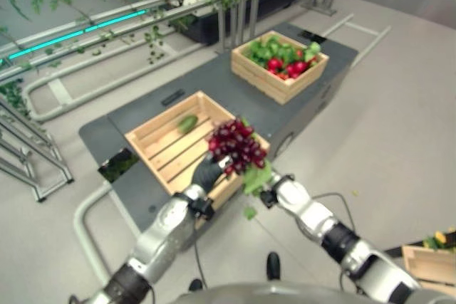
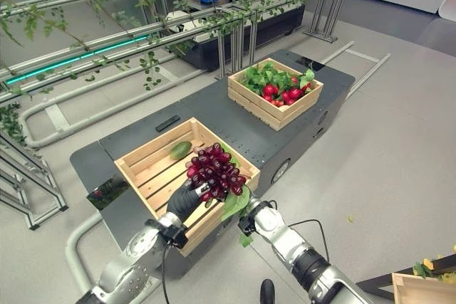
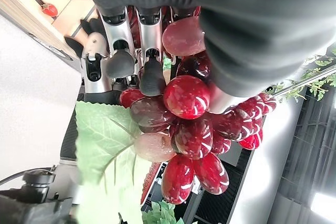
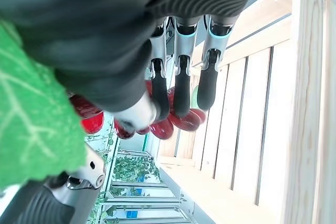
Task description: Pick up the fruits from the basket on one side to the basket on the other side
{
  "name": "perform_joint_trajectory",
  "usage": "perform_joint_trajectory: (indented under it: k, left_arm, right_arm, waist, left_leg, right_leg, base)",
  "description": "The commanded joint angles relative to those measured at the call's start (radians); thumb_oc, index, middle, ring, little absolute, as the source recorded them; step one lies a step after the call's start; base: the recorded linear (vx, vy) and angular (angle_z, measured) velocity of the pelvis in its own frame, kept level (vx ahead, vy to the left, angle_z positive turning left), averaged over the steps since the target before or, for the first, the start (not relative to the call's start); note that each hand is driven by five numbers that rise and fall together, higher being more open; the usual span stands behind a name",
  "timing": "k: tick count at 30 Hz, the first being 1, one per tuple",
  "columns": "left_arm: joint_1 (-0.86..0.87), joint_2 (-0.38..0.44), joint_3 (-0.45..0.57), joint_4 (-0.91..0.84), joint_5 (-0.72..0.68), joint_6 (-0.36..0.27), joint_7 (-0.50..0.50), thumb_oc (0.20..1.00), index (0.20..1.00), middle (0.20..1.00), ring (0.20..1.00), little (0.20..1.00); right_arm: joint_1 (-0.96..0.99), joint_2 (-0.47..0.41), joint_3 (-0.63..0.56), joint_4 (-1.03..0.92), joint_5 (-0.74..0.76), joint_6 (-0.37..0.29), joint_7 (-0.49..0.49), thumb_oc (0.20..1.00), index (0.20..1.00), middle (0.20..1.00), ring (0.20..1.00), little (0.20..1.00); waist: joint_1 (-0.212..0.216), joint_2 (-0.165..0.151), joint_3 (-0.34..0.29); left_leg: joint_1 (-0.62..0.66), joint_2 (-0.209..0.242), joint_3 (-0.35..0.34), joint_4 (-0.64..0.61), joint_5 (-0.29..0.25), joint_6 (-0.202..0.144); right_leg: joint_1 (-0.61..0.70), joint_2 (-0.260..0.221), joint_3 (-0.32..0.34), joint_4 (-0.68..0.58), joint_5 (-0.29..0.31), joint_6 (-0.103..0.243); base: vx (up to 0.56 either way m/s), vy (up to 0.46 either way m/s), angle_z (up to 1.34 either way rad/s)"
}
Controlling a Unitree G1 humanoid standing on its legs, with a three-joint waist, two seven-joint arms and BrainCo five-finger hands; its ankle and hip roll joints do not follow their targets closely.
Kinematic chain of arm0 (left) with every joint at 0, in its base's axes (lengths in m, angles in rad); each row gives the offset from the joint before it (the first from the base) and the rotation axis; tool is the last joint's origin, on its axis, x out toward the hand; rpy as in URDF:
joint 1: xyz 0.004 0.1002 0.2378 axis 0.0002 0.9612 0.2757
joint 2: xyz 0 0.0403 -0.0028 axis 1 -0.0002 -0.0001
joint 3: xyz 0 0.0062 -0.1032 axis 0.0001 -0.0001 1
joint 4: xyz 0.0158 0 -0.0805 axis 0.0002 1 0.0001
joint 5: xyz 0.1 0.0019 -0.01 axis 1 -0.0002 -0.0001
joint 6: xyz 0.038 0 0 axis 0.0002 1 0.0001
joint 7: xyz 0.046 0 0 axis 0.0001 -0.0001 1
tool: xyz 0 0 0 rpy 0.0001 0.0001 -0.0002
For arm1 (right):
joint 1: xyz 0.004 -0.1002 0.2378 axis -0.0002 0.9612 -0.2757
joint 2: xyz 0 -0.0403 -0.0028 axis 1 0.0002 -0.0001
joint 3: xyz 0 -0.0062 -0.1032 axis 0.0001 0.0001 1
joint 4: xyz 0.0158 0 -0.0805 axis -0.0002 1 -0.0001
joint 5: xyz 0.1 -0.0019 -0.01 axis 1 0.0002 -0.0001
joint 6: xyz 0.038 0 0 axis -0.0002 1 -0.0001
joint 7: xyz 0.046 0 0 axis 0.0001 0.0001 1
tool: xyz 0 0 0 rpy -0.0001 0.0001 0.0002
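Note:
A bunch of dark red grapes (image 1: 235, 146) with a green leaf (image 1: 256, 177) hangs over the front right corner of the near wooden crate (image 1: 160, 149). My left hand (image 1: 208, 172) comes up from below, and in its wrist view the fingers (image 3: 151, 72) and thumb curl round the grapes (image 3: 186, 98). My right hand (image 1: 276, 190) is beside it under the leaf. In the right wrist view its bent fingers (image 4: 181, 90) and thumb are opening at the lower grapes (image 4: 178, 121). A green fruit (image 1: 187, 124) lies in the near crate.
A second wooden crate (image 2: 274, 113) with red fruits and green leaves stands at the far end of the dark platform (image 2: 214, 112). Metal rails with vines (image 2: 142, 40) run behind. Another crate (image 1: 431, 265) sits on the floor at the lower right.

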Motion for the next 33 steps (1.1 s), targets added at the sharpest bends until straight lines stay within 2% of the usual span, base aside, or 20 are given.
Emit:
perform_joint_trajectory:
  k: [1,10,21,33]
  left_arm:
    - [-0.057,-0.027,0.013,-0.088,0.011,-0.092,-0.026,0.200,0.200,0.200,0.200,0.200]
    - [-0.055,-0.014,0.028,-0.107,0.009,-0.093,-0.028,0.200,0.200,0.200,0.200,0.200]
    - [0.021,0.007,0.140,-0.130,0.018,-0.091,-0.032,0.200,0.200,0.200,0.200,0.200]
    - [0.068,0.011,0.193,-0.137,0.029,-0.082,-0.051,0.200,0.200,0.200,0.200,0.200]
  right_arm:
    - [-0.057,0.039,-0.048,-0.041,0.002,-0.079,-0.007,1.000,1.000,1.000,1.000,1.000]
    - [-0.056,0.006,-0.068,-0.111,-0.024,-0.083,-0.011,1.000,1.000,1.000,1.000,1.000]
    - [0.110,-0.116,-0.215,-0.271,-0.010,-0.095,0.017,1.000,1.000,1.000,1.000,1.000]
    - [0.205,-0.159,-0.286,-0.331,-0.050,-0.104,0.039,1.000,1.000,1.000,1.000,1.000]
  waist:
    - [0.023,-0.020,-0.007]
    - [0.022,-0.020,-0.004]
    - [0.009,-0.029,-0.004]
    - [-0.003,-0.029,-0.011]
  left_leg:
    - [-0.023,-0.071,-0.040,0.003,-0.037,0.073]
    - [-0.024,-0.071,-0.040,0.003,-0.036,0.073]
    - [-0.022,-0.071,-0.040,0.001,-0.039,0.073]
    - [-0.015,-0.068,-0.032,0.000,-0.044,0.072]
  right_leg:
    - [0.131,0.027,-0.007,0.010,-0.190,0.049]
    - [0.131,0.025,-0.009,0.010,-0.189,0.050]
    - [0.133,0.022,-0.012,0.010,-0.189,0.053]
    - [0.135,0.024,-0.008,0.010,-0.192,0.054]
  base:
    - [0.00,0.000,0.00]
    - [0.00,0.000,0.00]
    - [0.00,0.000,0.00]
    - [0.00,0.000,0.00]
